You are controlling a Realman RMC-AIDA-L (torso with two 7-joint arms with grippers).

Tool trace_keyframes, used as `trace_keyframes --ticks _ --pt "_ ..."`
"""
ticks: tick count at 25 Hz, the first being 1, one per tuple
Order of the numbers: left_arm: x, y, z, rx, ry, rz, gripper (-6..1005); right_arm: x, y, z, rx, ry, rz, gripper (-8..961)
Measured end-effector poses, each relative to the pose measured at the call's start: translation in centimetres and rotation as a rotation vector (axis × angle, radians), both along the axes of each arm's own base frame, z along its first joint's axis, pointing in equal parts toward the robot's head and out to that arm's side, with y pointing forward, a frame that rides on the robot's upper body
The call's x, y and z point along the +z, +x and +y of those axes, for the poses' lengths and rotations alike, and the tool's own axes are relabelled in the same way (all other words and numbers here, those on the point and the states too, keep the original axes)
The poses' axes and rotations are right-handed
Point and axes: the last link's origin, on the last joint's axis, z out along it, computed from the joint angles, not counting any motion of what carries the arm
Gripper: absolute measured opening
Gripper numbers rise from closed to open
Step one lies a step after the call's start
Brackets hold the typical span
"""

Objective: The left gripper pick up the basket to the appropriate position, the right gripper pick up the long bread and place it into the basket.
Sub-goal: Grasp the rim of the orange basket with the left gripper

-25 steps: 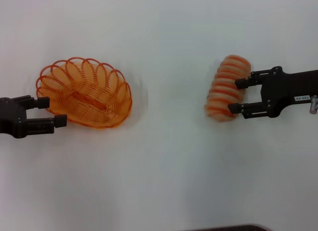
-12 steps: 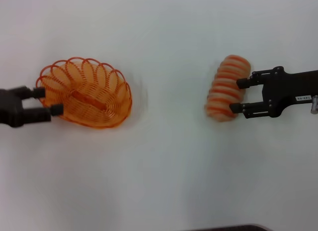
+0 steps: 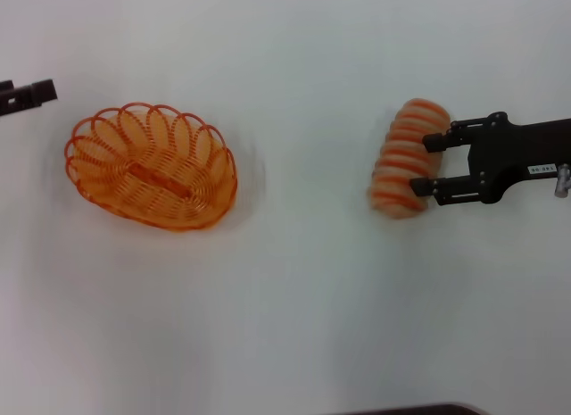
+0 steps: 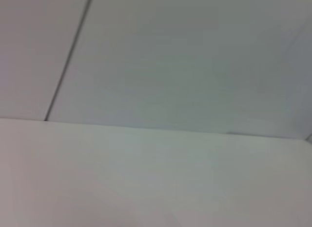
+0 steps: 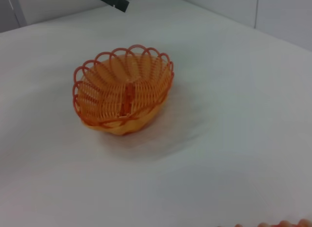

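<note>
Surveying white table [image 3: 294, 326] from the head view, treating it as the dial.

Noting basket [image 3: 152, 165] sitting flat on the table at 9 o'clock, unheld, with its long axis running roughly 10 to 4 and nothing inside.

Noting bread [image 3: 406, 156] lying on the table at 3 o'clock, well apart from the basket, with its length running roughly 12 to 6.

Finding right gripper [image 3: 426, 167] reaching in from 3 o'clock with jaws spread wide, straddling the bread's middle, tips overlapping its near flank but not yet clamping.

Finding left gripper [image 3: 31, 94] only as a dark stub at the 10 o'clock edge, clear of the basket. Not managing to tell its grip state from either view showing it.

Judging risks:
- Closing on such a shallow bite, and so risking the ridged loaf squirting or rolling toward 9 o'clock.
- Gripping across the middle of a long loaf, and so risking sag or swing in transit.
- Carrying the bread over with the basket unmoved and unsteadied, risking a shove of the light wire frame or a snag on its looped rim.
- Releasing with the loaf's axis off the basket's, risking one end perching on the rim and tipping out.
</note>
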Motion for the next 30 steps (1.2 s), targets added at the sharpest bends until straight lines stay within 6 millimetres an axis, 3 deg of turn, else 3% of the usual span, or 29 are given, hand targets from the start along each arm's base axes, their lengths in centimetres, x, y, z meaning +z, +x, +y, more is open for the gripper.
trace_keyframes --ticks 6,9,15,30 --pt "-0.1 1.7 1.9 0.013 -0.060 0.106 886 0.1 0.0 0.1 0.001 0.004 -0.003 721" --pt "-0.7 3.2 3.3 0.021 -0.163 0.249 886 0.2 0.0 0.1 0.002 0.005 -0.005 722" --pt "-2.0 5.0 4.3 0.010 -0.254 0.350 886 0.2 0.0 0.2 0.001 0.006 -0.005 722" --pt "-5.2 5.7 4.7 0.012 -0.328 0.534 884 0.2 -0.1 0.2 0.003 0.006 -0.005 716"
